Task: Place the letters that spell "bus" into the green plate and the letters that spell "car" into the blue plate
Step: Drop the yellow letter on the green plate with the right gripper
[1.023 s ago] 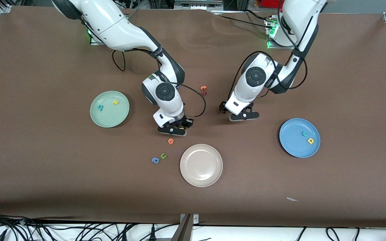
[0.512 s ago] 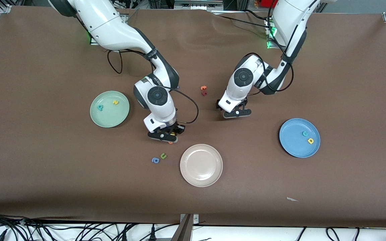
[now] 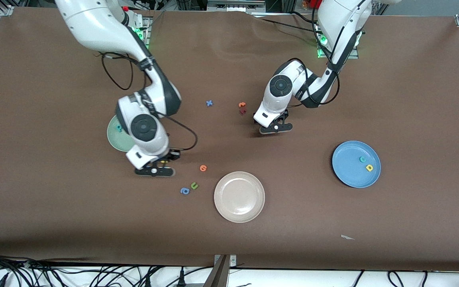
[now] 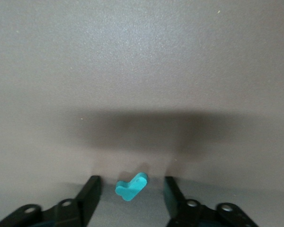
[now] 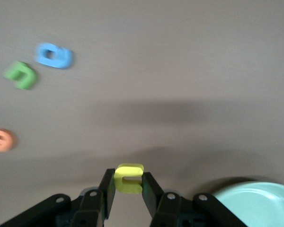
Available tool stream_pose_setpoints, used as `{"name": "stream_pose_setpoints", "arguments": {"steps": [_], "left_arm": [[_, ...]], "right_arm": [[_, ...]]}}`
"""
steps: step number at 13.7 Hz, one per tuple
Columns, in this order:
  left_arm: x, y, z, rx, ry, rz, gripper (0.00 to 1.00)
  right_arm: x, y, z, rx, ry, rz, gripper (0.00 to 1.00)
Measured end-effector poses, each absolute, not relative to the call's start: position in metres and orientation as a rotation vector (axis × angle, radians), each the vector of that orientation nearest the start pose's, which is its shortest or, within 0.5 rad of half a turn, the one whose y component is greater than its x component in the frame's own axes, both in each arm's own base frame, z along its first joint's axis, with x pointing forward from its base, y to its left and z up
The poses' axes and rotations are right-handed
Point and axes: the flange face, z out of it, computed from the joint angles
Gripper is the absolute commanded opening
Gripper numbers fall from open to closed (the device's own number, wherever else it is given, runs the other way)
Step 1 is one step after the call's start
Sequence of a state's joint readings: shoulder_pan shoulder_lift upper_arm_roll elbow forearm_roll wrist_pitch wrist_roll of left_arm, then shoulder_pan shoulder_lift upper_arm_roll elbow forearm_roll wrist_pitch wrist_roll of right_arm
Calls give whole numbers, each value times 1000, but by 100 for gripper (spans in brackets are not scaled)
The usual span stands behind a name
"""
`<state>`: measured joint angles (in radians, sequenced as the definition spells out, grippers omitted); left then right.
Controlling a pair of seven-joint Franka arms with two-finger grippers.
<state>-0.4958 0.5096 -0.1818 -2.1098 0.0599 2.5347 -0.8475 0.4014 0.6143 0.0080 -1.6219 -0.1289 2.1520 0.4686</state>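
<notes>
1. Over by the green plate [image 3: 114, 137], the right gripper [image 3: 154, 171] hangs above bare table just beside the plate's rim, on the side nearer the front camera, its fingers clamped on a yellow "u" [image 5: 128, 178].
2. Part of the green plate is hidden under the right arm; the teal "b" [image 3: 119, 128] shows on it, and I cannot see the yellow letter there.
3. Toward the middle of the table, the left gripper [image 3: 275, 128] sits low with its fingers standing apart on either side of a small teal "r" [image 4: 131, 187], which lies flat on the table between them; they are not touching it.
4. At the left arm's end of the table, the blue plate [image 3: 347, 171] holds the teal "c" [image 3: 362, 159] and the yellow "a" [image 3: 369, 168], close together.
5. Loose on the table: an orange letter [image 3: 203, 168], a green "u" [image 3: 194, 185] beside a blue "a" [image 3: 185, 191], a cream plate [image 3: 239, 196], a blue cross-shaped piece [image 3: 209, 103], and an orange and dark red pair [image 3: 242, 107].
</notes>
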Motion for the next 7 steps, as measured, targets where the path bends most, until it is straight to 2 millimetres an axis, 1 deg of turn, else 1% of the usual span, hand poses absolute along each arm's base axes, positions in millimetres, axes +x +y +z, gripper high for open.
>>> {"name": "stream_pose_setpoints", "arguments": {"steps": [1,2,4,6,7], "left_arm": [[442,-359,168,-3119,-220,146,58],[442,-359,168,-3120,-222,145,57],[442,-359,168,-3120,-225,143,52],[443,-358,169,-3120,-228,142,48],[443,-358,169,-3121,-229,140,46]], "right_arm": [[621,244,257,-3273,-56,96,16],[611,223,255,-3278,-84,143,16],[583,190,246,-3275,-126,196,16],[550,158,226,-3272,-150,203,17],[535,146,215,-3271,-161,218,19]]}}
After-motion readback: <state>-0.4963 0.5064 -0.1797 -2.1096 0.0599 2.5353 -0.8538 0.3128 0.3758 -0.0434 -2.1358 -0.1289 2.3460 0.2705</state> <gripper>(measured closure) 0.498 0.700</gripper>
